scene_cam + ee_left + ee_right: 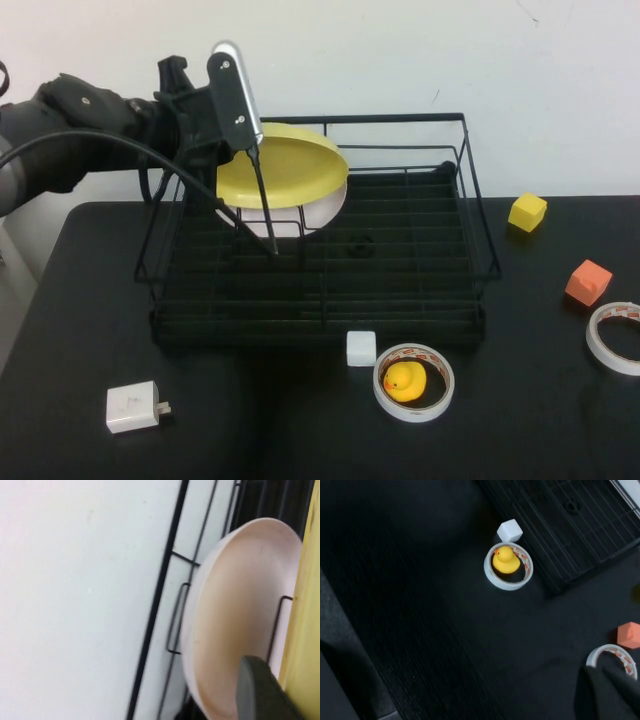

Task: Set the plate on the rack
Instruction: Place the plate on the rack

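**Yellow plate held at the rack's back left corner**

Yellow plastic fills the space in front of my left claw (222, 150) in the high view: the plate (285, 165) is tilted, its left edge clamped in that claw, and it hangs over the back left part of the rack (320, 310). Just under and behind it a pale pink-white plate (320, 212) stands among the rack's divider loops, mostly covered by the yellow one. The rack sits on the black desk (80, 330). In front of it lie a small white cube (361, 348) and a tape roll (413, 383) with a yellow rubber duck (404, 381) inside its ring. A white charger (133, 407) lies near the front left. To the right are a yellow block (527, 212), an orange block (588, 282) and a second tape roll (614, 337). My right claw does not appear in this view.

From my left wrist, the yellow plate (306, 625) is a strip along one edge, right beside a dark finger (262, 690) of my left claw. The pink-white plate (235, 615) stands close against it, between rack wires (159, 595).

From my right wrist, I look down from well above the desk (420, 605) at the duck (505, 560) in its tape roll (492, 575), the white cube (509, 530), a corner of the rack (570, 530), the orange block (629, 634) and the other tape roll (600, 655). Only a dark part of my right claw (610, 695) shows, and I cannot tell how its fingers stand.
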Robot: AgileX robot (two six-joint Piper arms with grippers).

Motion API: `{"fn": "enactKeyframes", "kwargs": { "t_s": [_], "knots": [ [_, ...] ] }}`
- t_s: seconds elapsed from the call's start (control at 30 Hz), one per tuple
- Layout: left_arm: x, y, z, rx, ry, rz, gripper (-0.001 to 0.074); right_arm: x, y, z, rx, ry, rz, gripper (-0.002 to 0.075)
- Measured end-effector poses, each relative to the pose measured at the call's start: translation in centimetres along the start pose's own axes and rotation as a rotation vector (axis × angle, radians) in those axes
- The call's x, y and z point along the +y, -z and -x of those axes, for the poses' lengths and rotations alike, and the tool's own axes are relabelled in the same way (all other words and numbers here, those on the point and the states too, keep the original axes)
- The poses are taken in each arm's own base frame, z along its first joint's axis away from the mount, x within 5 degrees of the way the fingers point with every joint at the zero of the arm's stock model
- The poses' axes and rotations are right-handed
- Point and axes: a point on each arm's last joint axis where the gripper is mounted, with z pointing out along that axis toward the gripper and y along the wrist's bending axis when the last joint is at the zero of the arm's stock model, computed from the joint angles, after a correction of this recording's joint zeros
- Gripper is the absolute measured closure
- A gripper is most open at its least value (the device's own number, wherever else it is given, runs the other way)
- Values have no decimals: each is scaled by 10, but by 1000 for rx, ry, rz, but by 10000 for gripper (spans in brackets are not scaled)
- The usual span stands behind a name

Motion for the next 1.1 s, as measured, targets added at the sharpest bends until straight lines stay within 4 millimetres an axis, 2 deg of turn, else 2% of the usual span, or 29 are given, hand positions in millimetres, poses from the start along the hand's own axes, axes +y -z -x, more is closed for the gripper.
{"fn": "enactKeyframes", "kwargs": {
  "t_s": [0.17, 0.63, 0.87, 1.1],
  "knots": [
    [8, -1, -3, 32, -41, 76, 633, -2, 0, -1, 10, -7, -20, 726],
    [1, -13, -9, 37, -2, 55, 633, -10, 1, -5, 49, -7, -105, 727],
    [3, -14, -2, 54, -15, 120, 633, -10, 1, -5, 50, -8, -107, 727],
    [6, -5, 10, 14, 30, 119, 633, -13, 1, -6, 66, 0, -141, 727]
  ]
}}
